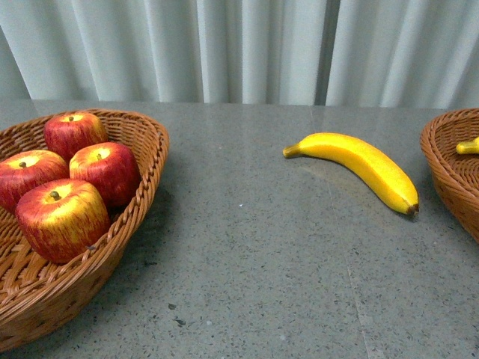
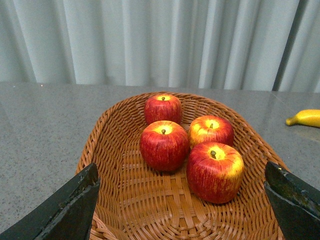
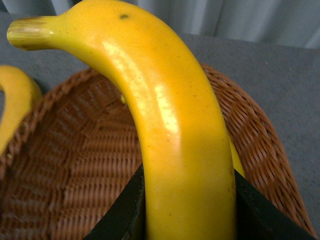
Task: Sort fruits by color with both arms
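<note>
Grey speckled desk (image 1: 262,262), pale curtain (image 1: 247,45) behind it. I see the left basket (image 1: 153,142), brown wicker, at the desk's left side. The right basket (image 1: 441,161), same weave, is cut by the frame at the right. The two are well apart.

Loose banana (image 1: 359,163) lies flat on the desk between them, nearer the right basket, not touching it. Its stem points toward the left basket, its brown tip is nearer me. A yellow banana end (image 1: 468,146) shows inside the right basket at the frame edge; I can't tell which banana it belongs to.

Right wrist: right fingers (image 3: 120,215) clamp the held banana (image 3: 175,125) on both sides, stem end pointing away from them, right basket (image 3: 75,165) wicker behind it. I can't tell if it touches the basket. A second banana (image 3: 15,100) sits at that basket's rim, mostly cropped.

Four apples (image 1: 106,170) are in the left basket, stems up, bunched close together, red with yellow tops.

Left wrist: left fingers (image 2: 75,205) are spread wide, holding nothing, with the left basket (image 2: 100,140) and apples (image 2: 165,145) showing between them.
</note>
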Controlling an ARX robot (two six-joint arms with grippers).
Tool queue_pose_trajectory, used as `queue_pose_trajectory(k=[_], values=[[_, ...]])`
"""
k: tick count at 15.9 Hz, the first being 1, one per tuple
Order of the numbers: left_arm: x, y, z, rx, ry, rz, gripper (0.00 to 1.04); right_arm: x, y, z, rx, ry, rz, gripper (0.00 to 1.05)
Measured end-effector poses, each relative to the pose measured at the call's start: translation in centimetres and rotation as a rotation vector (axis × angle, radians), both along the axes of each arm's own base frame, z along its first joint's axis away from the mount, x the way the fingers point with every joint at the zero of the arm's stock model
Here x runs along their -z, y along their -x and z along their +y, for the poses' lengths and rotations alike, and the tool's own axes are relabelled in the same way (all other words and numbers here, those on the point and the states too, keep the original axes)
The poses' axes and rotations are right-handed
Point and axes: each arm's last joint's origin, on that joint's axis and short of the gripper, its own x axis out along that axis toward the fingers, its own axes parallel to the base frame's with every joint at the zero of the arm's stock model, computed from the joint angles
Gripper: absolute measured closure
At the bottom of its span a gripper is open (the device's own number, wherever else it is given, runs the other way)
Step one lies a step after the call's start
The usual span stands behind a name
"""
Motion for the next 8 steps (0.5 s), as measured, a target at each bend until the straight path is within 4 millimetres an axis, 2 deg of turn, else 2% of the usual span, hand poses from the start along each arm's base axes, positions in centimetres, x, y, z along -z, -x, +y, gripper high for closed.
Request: queue_pose_trajectory(k=[3, 6, 8], values=[[0.0, 0.0, 0.0, 0.000, 0.000, 0.000, 0.07, 1.7, 1.4, -1.4, 0.014, 0.025, 0.060, 0.70], [0.0, 0.0, 0.0, 0.000, 0.000, 0.000, 0.07, 1.4, 2.0, -1.5, -0.010, 0.034, 0.060, 0.69], [0.0, 0.0, 0.0, 0.000, 0.000, 0.000, 0.07, 1.1, 2.2, -1.4, -0.021, 0.033, 0.058, 0.51]])
